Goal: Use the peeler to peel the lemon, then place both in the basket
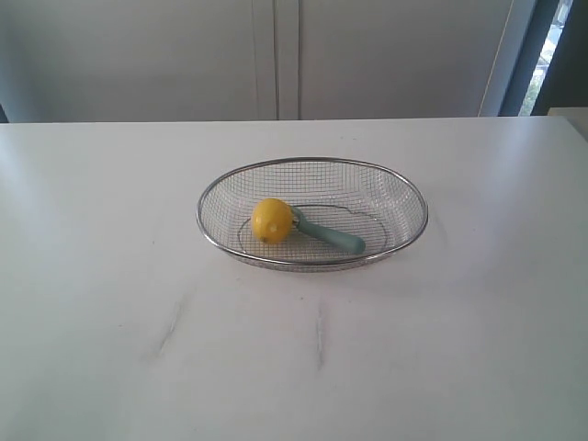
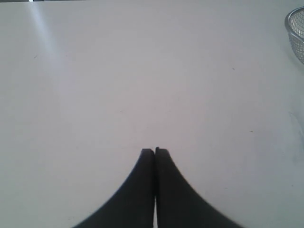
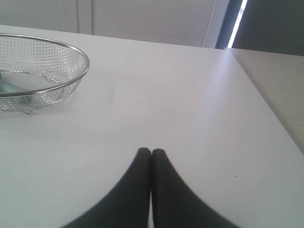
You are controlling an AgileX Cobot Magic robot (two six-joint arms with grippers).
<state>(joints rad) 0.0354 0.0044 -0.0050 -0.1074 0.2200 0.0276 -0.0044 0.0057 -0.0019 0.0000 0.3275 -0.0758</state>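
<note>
Jaws of left gripper [image 2: 155, 151] are pressing together over table [image 2: 95, 95]. At centre, basket [image 1: 312, 162] is holding lemon [image 1: 272, 220] on its left, touching peeler [image 1: 335, 238], whose handle is running rightward and frontward. Right gripper [image 3: 151, 151], likewise pressing together, is probably sitting nearer the handle.

Soft daylight fr window [image 1: 551, 46]; pale table [image 1: 92, 276] washed-out, pics slightly hazy.

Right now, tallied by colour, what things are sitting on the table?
Yellow: 1, the lemon, lying in the basket.
Teal-green: 1, the peeler, in the basket too, its head hidden behind the lemon.
Silver: 1, the wire-mesh basket.
Total: 3
</note>
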